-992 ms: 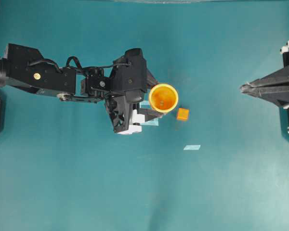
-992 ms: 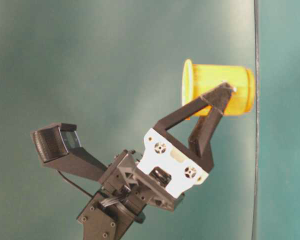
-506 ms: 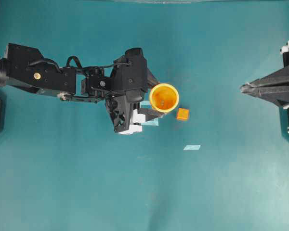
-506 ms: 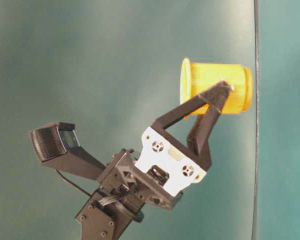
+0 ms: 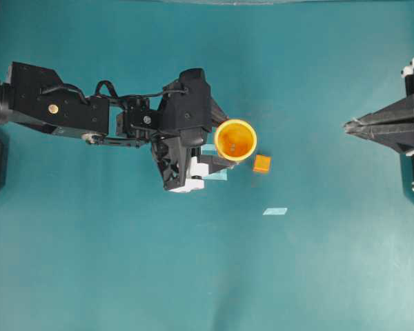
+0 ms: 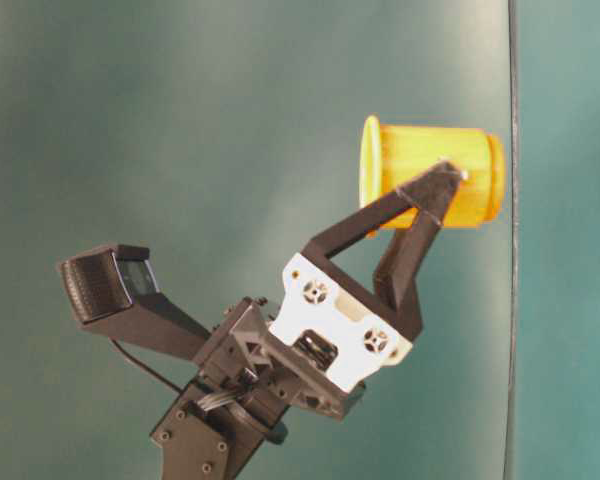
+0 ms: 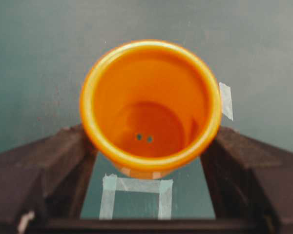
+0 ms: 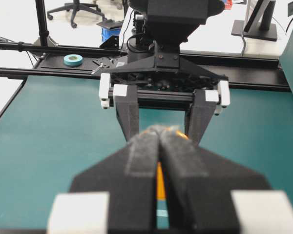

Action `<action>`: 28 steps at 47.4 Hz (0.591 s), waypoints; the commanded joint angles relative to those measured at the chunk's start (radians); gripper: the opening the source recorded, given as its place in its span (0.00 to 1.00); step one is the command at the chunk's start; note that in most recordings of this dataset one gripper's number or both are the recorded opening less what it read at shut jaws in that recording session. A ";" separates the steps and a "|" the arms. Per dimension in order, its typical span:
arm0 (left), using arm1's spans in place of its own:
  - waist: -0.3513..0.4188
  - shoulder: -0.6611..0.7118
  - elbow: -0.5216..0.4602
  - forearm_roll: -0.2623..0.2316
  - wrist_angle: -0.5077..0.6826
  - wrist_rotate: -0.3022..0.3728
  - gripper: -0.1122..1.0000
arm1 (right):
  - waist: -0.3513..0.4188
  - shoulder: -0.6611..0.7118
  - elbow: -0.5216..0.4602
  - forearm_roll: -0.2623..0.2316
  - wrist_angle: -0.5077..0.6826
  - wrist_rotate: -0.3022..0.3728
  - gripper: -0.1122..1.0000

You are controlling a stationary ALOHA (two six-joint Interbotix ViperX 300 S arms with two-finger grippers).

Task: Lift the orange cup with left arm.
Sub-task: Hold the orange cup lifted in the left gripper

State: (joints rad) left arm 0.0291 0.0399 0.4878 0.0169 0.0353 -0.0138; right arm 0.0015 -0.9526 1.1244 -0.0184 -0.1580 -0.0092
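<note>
The table has a flat blue-green top. A small orange cube sits on it near the middle. A little strip of pale tape lies flat just near of the cube. More pale tape makes a square outline to the cube's left.

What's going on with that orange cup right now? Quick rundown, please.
Left hand clamped on orange cup, cup off the table. Right hand shut, empty. Small orange cube beside it, nothing blocking.
</note>
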 commanded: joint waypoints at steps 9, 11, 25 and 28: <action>-0.003 -0.038 -0.034 0.002 -0.009 -0.003 0.71 | 0.000 -0.002 -0.032 0.000 -0.002 0.002 0.10; -0.003 -0.037 -0.034 0.002 -0.009 -0.002 0.71 | 0.000 0.000 -0.032 0.000 -0.003 0.002 0.10; -0.002 -0.035 -0.040 0.002 -0.009 -0.003 0.71 | 0.002 0.000 -0.031 0.000 -0.002 0.002 0.10; -0.002 -0.035 -0.040 0.002 -0.009 -0.003 0.71 | 0.000 0.000 -0.032 0.000 -0.002 0.002 0.10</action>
State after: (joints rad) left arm 0.0291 0.0399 0.4771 0.0169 0.0353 -0.0153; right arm 0.0015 -0.9526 1.1244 -0.0169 -0.1565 -0.0092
